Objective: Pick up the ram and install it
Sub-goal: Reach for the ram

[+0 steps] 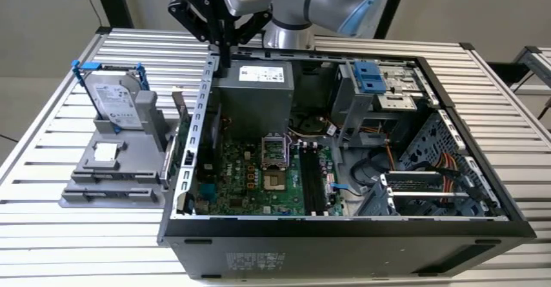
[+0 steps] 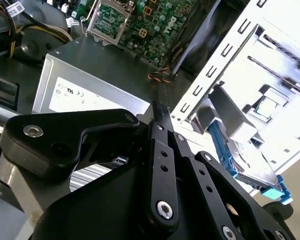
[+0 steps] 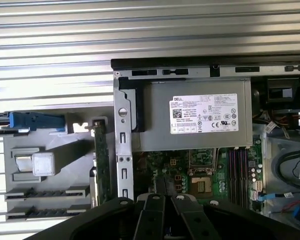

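The ram is a thin greenish-blue board standing on edge at the right side of the grey holder, close against the outer wall of the open computer case. It appears in the first wrist view as a narrow strip, the ram. My gripper hangs above the case's far left corner, over the power supply, well behind the ram. Its fingers meet in a closed point with nothing between them, as both wrist views show the gripper. The long black slots lie on the motherboard.
A silver hard drive in a blue frame stands upright at the back of the holder. Drive cages, cables and a fan fill the case's right half. The slatted metal table extends around the case.
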You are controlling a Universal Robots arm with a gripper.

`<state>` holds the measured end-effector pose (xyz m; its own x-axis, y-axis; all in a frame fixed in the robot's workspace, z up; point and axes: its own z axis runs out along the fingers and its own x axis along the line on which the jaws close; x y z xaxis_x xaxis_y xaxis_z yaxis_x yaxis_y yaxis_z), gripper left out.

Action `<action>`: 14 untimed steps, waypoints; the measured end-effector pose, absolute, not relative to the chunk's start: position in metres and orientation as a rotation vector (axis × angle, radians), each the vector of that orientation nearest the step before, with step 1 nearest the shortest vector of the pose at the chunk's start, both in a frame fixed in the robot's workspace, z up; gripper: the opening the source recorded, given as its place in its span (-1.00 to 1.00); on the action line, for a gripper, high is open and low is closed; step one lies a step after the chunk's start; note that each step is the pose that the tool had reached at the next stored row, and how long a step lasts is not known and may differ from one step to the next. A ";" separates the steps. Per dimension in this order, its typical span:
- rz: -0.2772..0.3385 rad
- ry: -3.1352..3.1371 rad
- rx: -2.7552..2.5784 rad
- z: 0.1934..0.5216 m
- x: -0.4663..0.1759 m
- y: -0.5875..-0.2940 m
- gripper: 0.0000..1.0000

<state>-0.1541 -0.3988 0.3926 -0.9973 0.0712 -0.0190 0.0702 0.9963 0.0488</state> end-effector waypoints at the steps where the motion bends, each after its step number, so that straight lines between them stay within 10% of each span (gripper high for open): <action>1: 0.075 3.118 0.110 0.393 -0.155 -0.399 -1.00; 14: 0.075 3.118 0.110 0.393 -0.163 -0.399 -1.00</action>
<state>-0.1633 -0.3988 0.3926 -0.9973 0.0712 -0.0189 0.0702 0.9963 0.0487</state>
